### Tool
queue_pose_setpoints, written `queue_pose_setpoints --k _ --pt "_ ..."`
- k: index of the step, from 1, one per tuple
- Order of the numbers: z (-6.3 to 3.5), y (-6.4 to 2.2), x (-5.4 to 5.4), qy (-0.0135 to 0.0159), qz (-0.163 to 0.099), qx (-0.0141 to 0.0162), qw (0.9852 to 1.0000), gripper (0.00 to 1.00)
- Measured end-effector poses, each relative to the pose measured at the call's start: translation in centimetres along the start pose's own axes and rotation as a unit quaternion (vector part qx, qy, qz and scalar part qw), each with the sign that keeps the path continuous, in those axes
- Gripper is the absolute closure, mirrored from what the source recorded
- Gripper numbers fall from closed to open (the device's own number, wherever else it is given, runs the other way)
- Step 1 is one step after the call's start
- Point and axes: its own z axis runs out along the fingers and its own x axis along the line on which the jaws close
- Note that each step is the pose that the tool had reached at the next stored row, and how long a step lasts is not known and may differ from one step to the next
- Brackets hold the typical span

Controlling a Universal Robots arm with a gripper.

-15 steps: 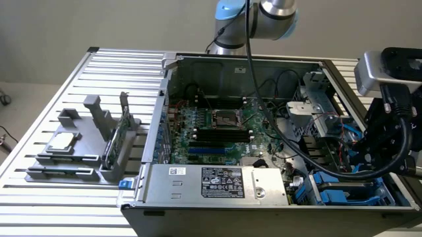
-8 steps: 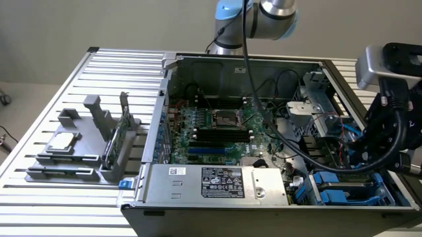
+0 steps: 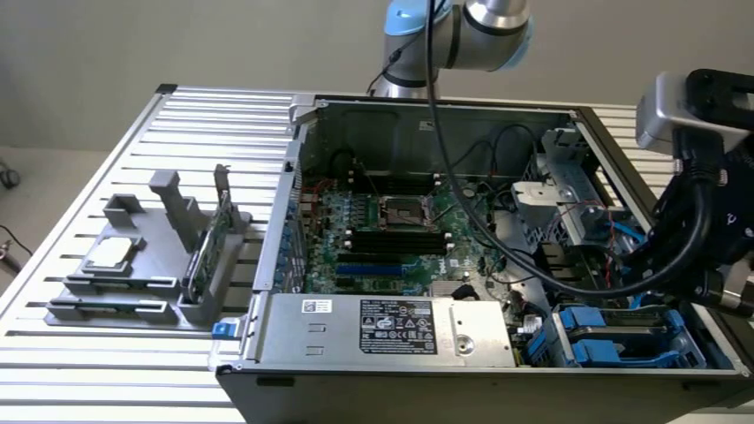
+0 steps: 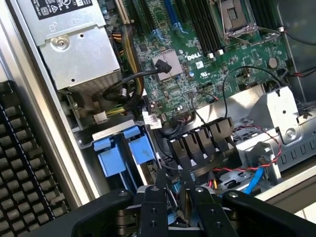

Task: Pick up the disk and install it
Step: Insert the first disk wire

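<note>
Disk [image 4: 140,150] just beside end effector [image 4: 173,177]

We count one open computer case [image 3: 471,397], one green board [image 3: 353,221] inside it and one silver power box [image 3: 389,329]. We count two blue carriers [image 3: 585,336] at the lower right, one grey stand [image 3: 130,221] at the left, and one robot arm [image 3: 471,26] at the top.
</note>
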Motion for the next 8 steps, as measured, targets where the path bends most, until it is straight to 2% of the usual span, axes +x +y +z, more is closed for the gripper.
queue_pose_setpoints --k 4,8 --pt "0.0 0.0 0.0 -0.0011 0.026 0.0033 0.9996 0.75" --pt "0.0 0.0 0.0 -0.0024 0.054 0.0067 0.9985 0.75"
